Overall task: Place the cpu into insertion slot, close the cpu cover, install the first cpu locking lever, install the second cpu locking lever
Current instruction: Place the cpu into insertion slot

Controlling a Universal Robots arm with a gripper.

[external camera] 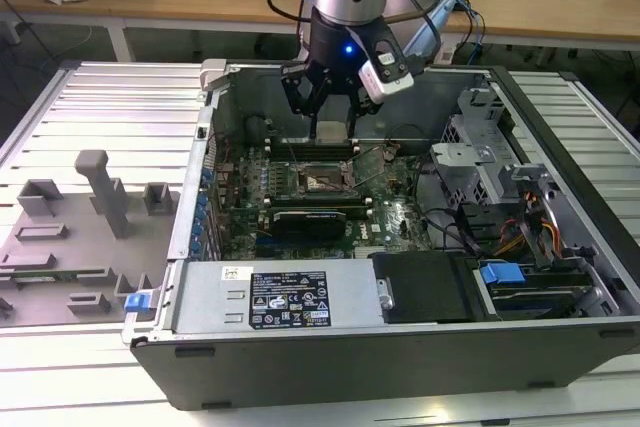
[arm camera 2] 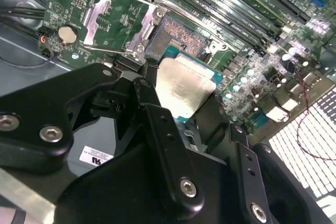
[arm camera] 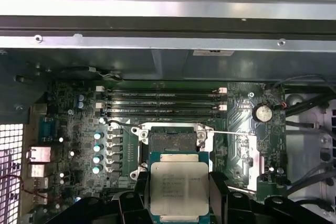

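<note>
cpu (arm camera: 179, 187) side edges, seemingly covered

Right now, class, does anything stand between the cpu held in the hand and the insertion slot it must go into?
Nothing visible does. The hand grips the cpu above the bare insertion slot. In the second wrist view the cpu cover lies open beside the slot, not over it.

An open dark grey metal computer case (external camera: 330, 387) lies on a ribbed silver table (external camera: 110, 107), green motherboard (external camera: 240, 202) exposed, round silver coin battery (arm camera: 262, 113) on it; grey plastic fixture blocks (external camera: 100, 192) stand at the exterior view's left.
</note>
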